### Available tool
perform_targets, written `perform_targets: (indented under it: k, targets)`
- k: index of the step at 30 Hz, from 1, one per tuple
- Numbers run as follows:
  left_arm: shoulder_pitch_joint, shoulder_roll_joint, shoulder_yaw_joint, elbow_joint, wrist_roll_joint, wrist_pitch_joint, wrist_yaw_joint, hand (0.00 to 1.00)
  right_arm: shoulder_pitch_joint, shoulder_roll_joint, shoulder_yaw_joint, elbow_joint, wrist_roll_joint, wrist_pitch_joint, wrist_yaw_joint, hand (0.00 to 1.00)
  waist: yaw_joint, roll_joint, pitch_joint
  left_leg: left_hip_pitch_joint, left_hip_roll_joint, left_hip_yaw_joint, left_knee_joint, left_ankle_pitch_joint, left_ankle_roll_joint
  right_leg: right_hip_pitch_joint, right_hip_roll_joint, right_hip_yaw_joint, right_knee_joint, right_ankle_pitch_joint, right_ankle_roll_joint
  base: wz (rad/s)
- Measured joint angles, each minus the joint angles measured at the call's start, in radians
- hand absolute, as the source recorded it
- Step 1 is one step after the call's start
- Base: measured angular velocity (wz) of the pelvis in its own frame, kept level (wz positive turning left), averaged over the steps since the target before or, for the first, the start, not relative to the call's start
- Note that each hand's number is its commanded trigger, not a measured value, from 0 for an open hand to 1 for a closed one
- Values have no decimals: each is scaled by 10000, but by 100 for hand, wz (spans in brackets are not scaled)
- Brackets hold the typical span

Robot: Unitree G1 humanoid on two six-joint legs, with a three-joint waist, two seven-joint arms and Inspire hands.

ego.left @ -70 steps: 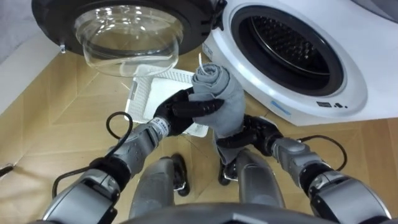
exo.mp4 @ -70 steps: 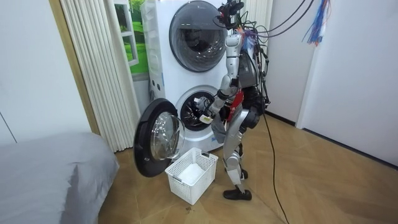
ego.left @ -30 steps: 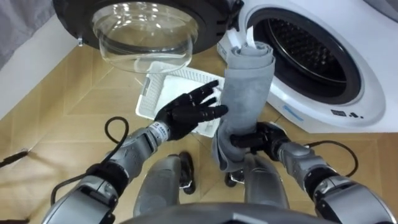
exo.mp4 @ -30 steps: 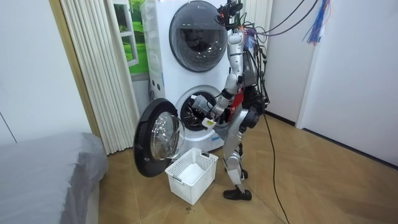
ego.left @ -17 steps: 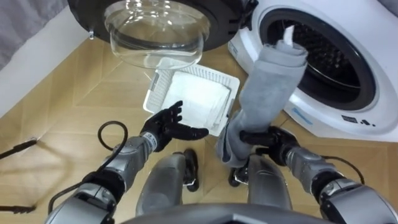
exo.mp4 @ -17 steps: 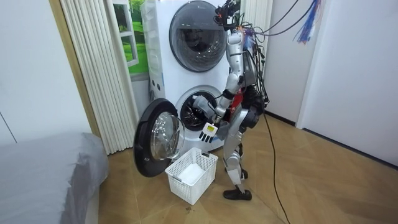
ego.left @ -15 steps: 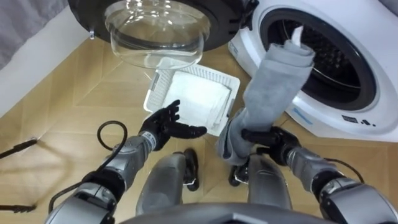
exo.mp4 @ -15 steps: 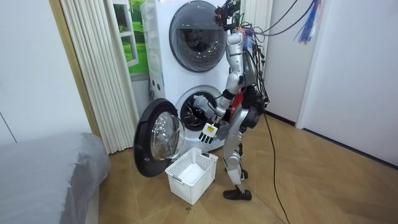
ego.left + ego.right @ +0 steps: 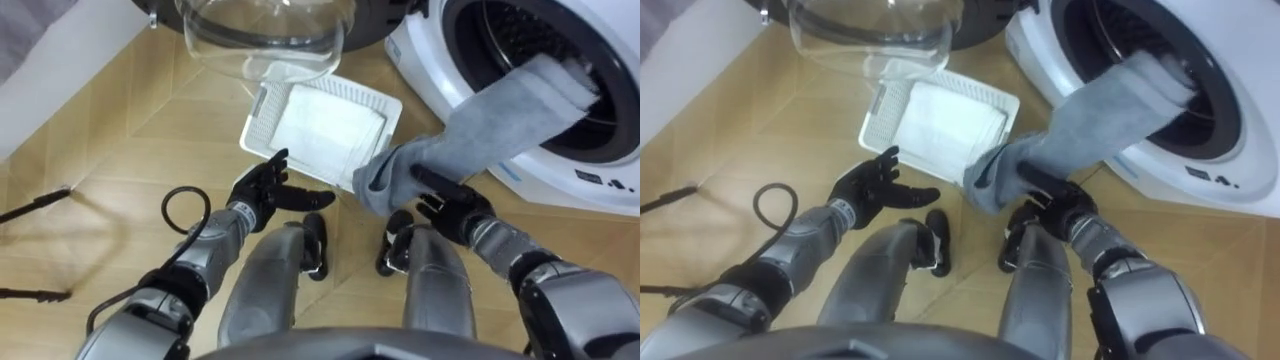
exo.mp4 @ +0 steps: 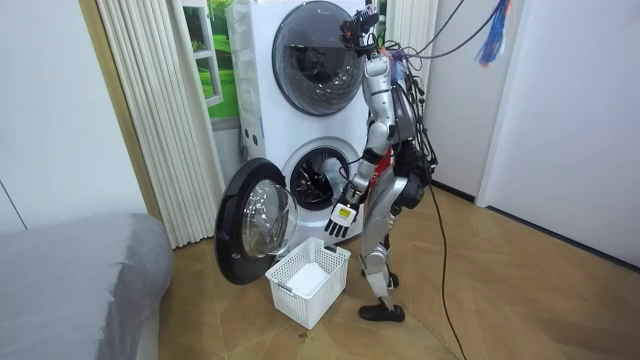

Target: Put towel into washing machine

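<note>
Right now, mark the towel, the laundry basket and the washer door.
towel [image 9: 495, 135], left eye view, midway along the grey cloth.
laundry basket [image 9: 257, 125], left eye view, its left wall.
washer door [image 10: 258, 228], room view, the round glass window.

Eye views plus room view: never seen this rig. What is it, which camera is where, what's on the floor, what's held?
The two eye views come from a stereo camera on the head of a two-legged humanoid robot, looking down at its own arms. The room view is a separate camera standing some way off that sees the whole robot.

The robot stands on a wooden floor in front of a white front-loading washing machine, whose round glass door is swung open.

Its right hand is curled round the lower end of a long grey towel, and the towel's far end reaches the drum opening. The left hand is open and empty.

On the floor sits a white plastic mesh basket holding what looks like white folded cloth.
</note>
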State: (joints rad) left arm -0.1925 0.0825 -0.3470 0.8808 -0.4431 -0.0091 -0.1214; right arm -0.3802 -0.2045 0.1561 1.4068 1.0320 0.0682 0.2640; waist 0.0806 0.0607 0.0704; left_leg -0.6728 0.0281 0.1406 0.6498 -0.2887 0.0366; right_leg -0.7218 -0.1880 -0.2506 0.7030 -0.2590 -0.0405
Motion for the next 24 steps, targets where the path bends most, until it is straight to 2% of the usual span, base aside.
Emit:
perform_targets:
  k: [1,6,9,12,15,18,23,24]
  targets:
    - [37,-1,-81,-77,-3,44,-1,0,69,-103,-132,2,267,37,6,100,-3,19,-10,-19,-93,-7,-38,16,28,-75,-89,27,121,-51,27,16]
    - [116,15,-133,-269,-263,157,-4,0,70,-340,-258,10,1120,201,122,100,37,62,-36,-238,-235,86,-88,81,65,-428,-194,108,310,-91,27,4]
    - [130,14,-129,-267,-346,295,-3,0,20,-352,-249,120,1447,244,342,100,56,79,-47,-357,-246,119,0,87,68,-561,-225,146,470,-130,25,1]
    - [55,24,-116,-274,-377,351,-2,0,-129,-417,-256,325,1812,447,399,100,67,96,-58,-547,-243,128,266,86,69,-710,-355,108,695,-214,17,11]
    - [30,59,-115,-286,-376,552,46,0,-178,-546,-272,320,2151,624,399,100,67,137,-87,-710,-269,184,388,58,110,-884,-448,74,928,-310,-7,12]
    - [205,55,-119,-589,-383,653,225,0,-386,-698,-606,315,2218,811,374,100,68,132,-105,-724,-318,257,420,55,125,-1025,-570,215,1118,-323,-14,-1]
    - [387,112,-91,-1015,-584,741,300,0,-762,-831,-772,248,2292,893,251,100,25,-58,-194,-755,-344,284,440,128,125,-1103,-582,269,1187,-296,-54,-1]
    - [362,167,-59,-1023,-583,737,323,0,-803,-831,-1004,93,2291,1045,180,100,16,-200,-232,-761,-315,369,442,134,126,-1146,-570,298,1202,-285,-73,-10]
